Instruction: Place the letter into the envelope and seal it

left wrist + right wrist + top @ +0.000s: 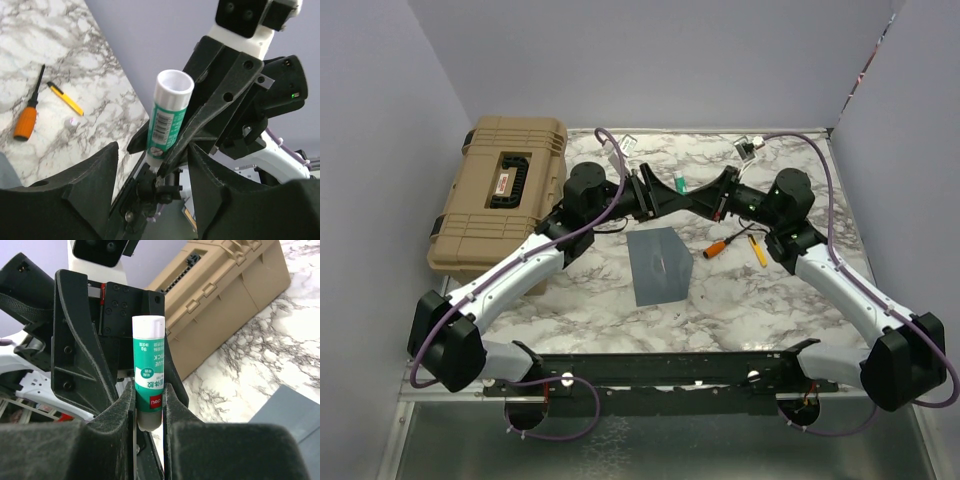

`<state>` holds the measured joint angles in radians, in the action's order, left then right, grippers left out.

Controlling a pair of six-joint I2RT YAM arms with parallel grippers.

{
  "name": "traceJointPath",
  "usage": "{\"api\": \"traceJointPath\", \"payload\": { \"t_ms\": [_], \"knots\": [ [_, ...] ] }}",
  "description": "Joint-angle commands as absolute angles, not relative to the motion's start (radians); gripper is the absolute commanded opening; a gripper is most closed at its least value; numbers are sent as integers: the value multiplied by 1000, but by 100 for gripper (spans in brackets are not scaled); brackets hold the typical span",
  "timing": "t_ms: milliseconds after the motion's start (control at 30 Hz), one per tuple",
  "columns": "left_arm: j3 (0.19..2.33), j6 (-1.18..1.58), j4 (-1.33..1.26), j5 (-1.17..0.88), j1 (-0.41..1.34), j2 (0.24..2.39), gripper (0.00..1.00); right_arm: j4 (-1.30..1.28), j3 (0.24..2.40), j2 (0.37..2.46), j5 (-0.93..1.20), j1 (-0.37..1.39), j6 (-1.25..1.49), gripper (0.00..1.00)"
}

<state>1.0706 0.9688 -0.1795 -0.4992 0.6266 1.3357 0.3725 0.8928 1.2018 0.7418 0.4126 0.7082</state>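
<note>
The grey-blue envelope (658, 265) lies flat on the marble table in front of both grippers; a corner of it shows in the right wrist view (295, 410). The cream-beige letter is not in view. My right gripper (700, 198) (149, 390) is shut on a green and white glue stick (680, 185) (149, 370), held in the air above the table's far middle. My left gripper (660, 195) (152, 150) is open and faces it tip to tip. Its fingers are spread wide on either side of the glue stick (167, 117) and do not touch it.
A tan hard case (505, 200) (225, 295) stands at the far left. An orange-handled screwdriver (725, 244) (27, 117) and a yellow pen-like tool (758, 250) (65, 98) lie right of the envelope. Grey walls enclose the table.
</note>
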Motion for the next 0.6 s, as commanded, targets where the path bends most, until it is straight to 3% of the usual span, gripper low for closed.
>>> {"api": "traceJointPath", "payload": {
  "t_ms": [0,267,433,500,567],
  "knots": [
    [1067,964,-303,-387,650,1316,57,489,916,1217,770,427,767,1],
    [1039,892,-328,-349,652,1238,66,482,894,1203,738,427,778,1],
    [1051,935,-340,-346,652,1249,69,536,892,1217,843,430,783,1],
    [1058,956,-346,-357,654,1266,66,543,896,1219,872,433,784,1],
    [1061,956,-347,-360,660,1275,56,542,894,1213,865,435,788,1]
  ]
}}
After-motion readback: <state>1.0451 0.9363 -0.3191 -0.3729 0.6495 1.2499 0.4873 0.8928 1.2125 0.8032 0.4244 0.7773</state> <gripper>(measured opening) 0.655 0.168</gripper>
